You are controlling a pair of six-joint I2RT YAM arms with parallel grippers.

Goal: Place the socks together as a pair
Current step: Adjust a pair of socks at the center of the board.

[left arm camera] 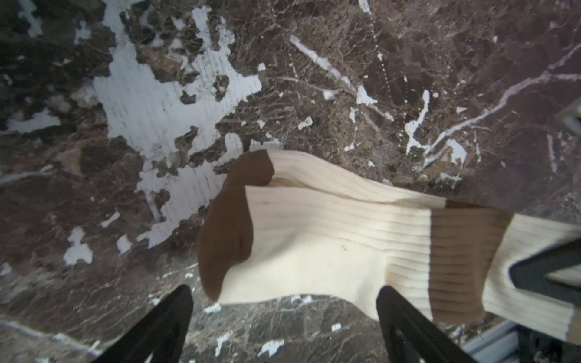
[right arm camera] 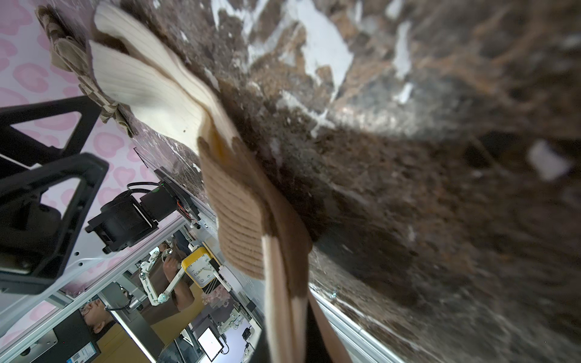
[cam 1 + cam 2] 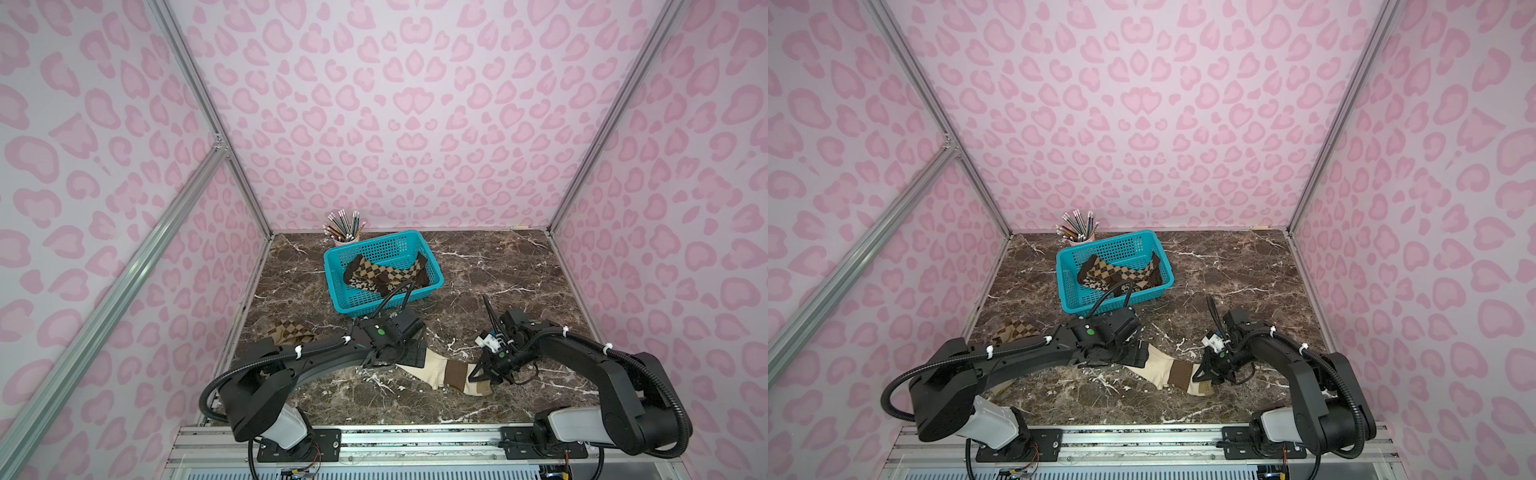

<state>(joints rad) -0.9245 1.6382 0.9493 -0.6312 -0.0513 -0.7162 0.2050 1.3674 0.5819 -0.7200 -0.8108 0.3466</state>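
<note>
I am pinching the cuff end of the cream ribbed socks (image 3: pixel 432 368) with my right gripper (image 3: pixel 478 376), jaws pressed together on the fabric. The two socks are lying stacked, brown toes together, on the marble table (image 3: pixel 519 270). I am hovering my left gripper (image 1: pixel 283 301) above their foot part, fingers (image 1: pixel 169 314) spread wide, gripping nothing. Argyle socks (image 3: pixel 386 272) are lying in the teal basket (image 3: pixel 332 282); a checked sock (image 3: pixel 291 332) is lying by my left arm.

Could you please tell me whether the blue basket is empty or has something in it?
Not empty: argyle socks lie inside the basket, draped across its floor, as both top views show.
</note>
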